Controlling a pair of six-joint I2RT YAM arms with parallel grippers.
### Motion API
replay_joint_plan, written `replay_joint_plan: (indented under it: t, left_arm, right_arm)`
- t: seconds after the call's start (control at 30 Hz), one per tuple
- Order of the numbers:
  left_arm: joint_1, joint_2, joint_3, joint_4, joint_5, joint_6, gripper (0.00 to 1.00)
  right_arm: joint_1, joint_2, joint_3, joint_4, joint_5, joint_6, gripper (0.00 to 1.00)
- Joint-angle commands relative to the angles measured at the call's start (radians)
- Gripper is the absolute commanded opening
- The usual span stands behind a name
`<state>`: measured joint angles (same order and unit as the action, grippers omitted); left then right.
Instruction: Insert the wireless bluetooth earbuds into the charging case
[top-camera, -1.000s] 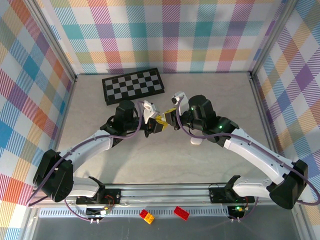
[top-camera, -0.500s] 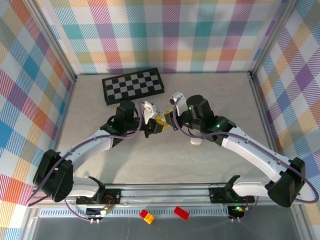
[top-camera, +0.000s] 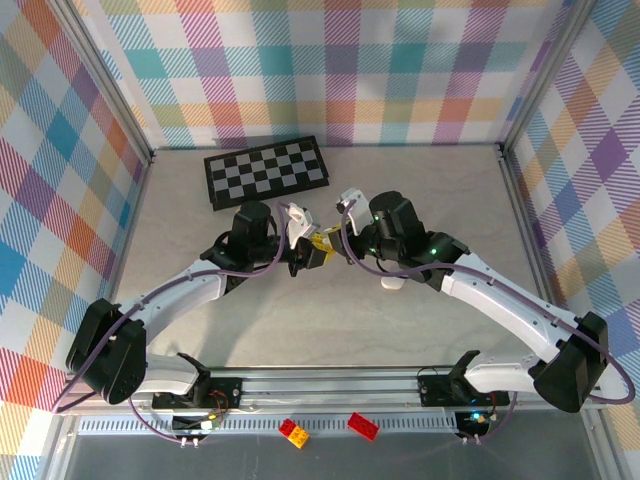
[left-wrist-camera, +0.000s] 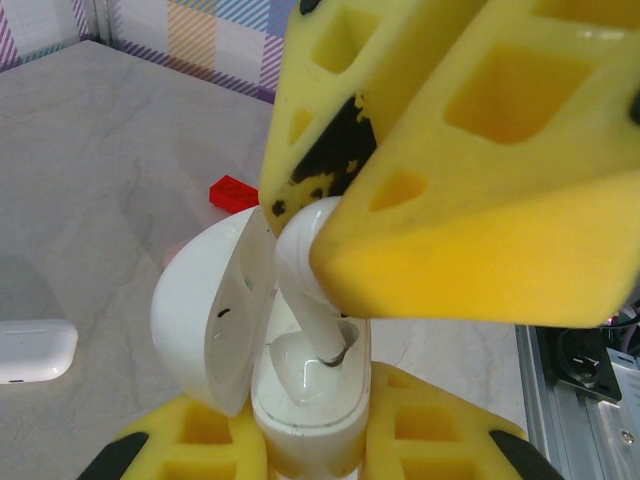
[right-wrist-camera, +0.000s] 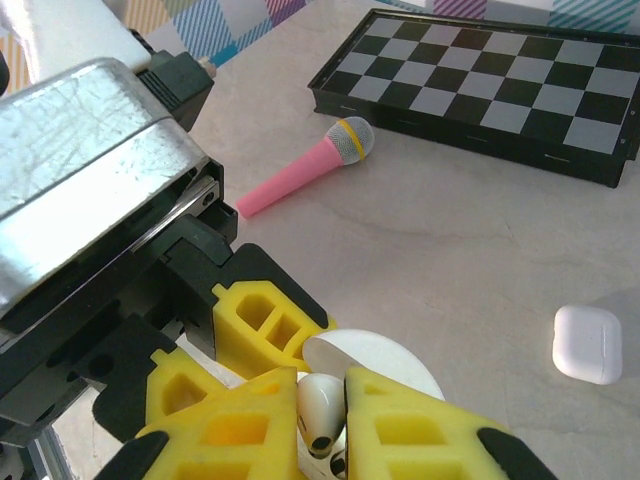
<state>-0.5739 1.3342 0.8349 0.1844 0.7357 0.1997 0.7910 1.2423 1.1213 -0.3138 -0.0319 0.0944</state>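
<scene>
Inside plaid walls, on a pale marbled table, one chessboard lay at eleven o'clock from centre. The left gripper was clamped on one open white charging case, with a second, closed case at four o'clock from it. The right gripper pinched one glossy white earbud, its short stem reaching down into the open case's socket.
</scene>
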Motion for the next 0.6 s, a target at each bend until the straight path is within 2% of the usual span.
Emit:
replay_joint_plan:
  t: [0.0,0.27,0.57]
  left_arm:
    - [-0.004,-0.023,0.031,0.0,0.004,0.013,0.0]
    - [-0.004,-0.03,0.029,0.006,-0.005,0.005,0.0]
    - [-0.003,-0.03,0.004,0.129,-0.04,-0.056,0.0]
  right_arm:
    - [-0.004,0.003,0.023,-0.011,-0.017,-0.026,0.16]
    - [-0.004,0.005,0.015,-0.03,-0.041,-0.035,0.16]
    - [-0.004,0.006,-0.002,-0.039,-0.062,-0.004,0.18]
